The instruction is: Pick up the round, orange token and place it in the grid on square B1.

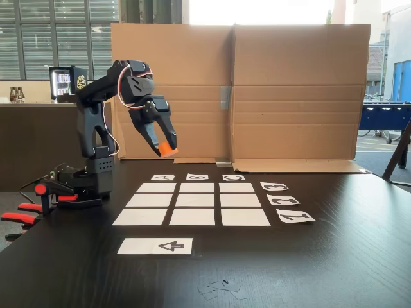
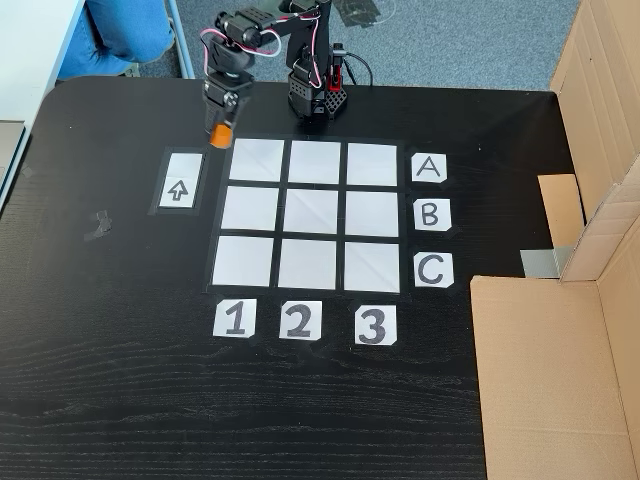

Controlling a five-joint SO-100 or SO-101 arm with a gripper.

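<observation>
**Fixed views: token held aloft, off the grid's corner**

In both fixed views you have the token point(image 1: 167, 150) pinched at the tips of the gripper point(image 1: 165, 149), well clear of the table point(image 1: 334, 256). The jaws are closed on it, and only its lower orange end shows below the fingertips. In the fixed view from above, the token point(image 2: 219, 133) hangs just outside the grid point(image 2: 313, 217), off the corner cell of row A and column 1, and just past the arrow strip point(image 2: 177, 181) on the arm's side.

Square B1 point(image 2: 249, 211) is the middle cell of the grid's column nearest the arrow strip, level with the B card point(image 2: 430, 214) and in line with the 1 card point(image 2: 235, 319). In the low fixed view it is the centre cell of the front row point(image 1: 192, 217), level with the 1 card point(image 1: 295, 217).

Judged from here, your main risk is the wrong cell. The nine white cells look alike, and the nearest one to the token is A1, so a short reach would drop it one cell shy of B1. The grip looks shallow, with the token at the very fingertips; a quick swing could let it slip. It is a short cylinder, so released from height or tilted it may roll off B1. Lower it close and level before you open.
</observation>
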